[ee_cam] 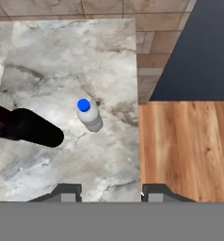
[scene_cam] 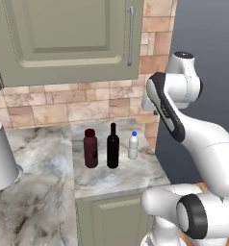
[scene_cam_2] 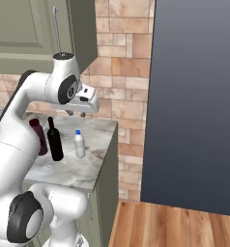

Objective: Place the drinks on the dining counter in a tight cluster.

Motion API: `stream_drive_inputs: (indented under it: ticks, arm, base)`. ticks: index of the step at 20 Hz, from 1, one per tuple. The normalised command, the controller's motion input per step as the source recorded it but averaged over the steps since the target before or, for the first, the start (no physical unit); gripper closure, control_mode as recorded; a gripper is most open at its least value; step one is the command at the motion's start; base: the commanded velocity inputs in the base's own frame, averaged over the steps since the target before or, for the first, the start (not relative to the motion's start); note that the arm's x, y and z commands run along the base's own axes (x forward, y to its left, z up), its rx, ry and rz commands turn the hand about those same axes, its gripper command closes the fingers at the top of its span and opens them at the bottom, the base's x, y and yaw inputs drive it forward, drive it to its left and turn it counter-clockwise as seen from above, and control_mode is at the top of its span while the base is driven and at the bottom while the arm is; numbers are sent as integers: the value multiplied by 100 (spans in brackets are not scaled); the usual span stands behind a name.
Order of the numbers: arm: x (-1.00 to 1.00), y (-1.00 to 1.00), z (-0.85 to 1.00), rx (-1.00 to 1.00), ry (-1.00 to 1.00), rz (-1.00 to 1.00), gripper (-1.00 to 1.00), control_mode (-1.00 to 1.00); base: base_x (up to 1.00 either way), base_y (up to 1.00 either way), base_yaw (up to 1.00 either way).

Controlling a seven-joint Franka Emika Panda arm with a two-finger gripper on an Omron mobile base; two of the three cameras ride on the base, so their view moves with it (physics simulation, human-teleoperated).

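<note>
Blue-capped and whitish, the small bottle (ee_cam: 90,115) stands upright near the right edge of the marble counter (scene_cam: 111,175) against the brick wall (scene_cam: 63,108), at the right end of a row with the black wine bottle (scene_cam: 113,147) in the middle and the stout maroon bottle (scene_cam: 91,149) at the left, each just apart from its neighbour. The gripper (scene_cam_2: 76,114) hangs above that corner of the counter, empty, its jaws standing wide open.

To start well, I would keep the fingers open, centre them over the small bottle's body below the cap, and descend straight so the wine bottle beside it is not knocked.

The dining counter lies outside these frames. In the hand view the wine bottle is a dark foreshortened shape, the maroon one cut off at the left edge. Only the tips of the fingers show.
</note>
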Motion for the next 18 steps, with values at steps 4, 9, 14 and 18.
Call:
stream_drive_inputs:
  ticks: [4,9,14,18]
  arm:
    - [-3,0,0,0,1,0,-100,-100]
    - [-19,0,-3,2,0,1,-100,-100]
    - [-21,0,0,7,0,10,-100,-100]
    - [0,20,-21,15,-1,23,-100,-100]
  base:
    - [0,0,0]
    - [0,0,0]
    - [0,0,0]
    - [0,0,0]
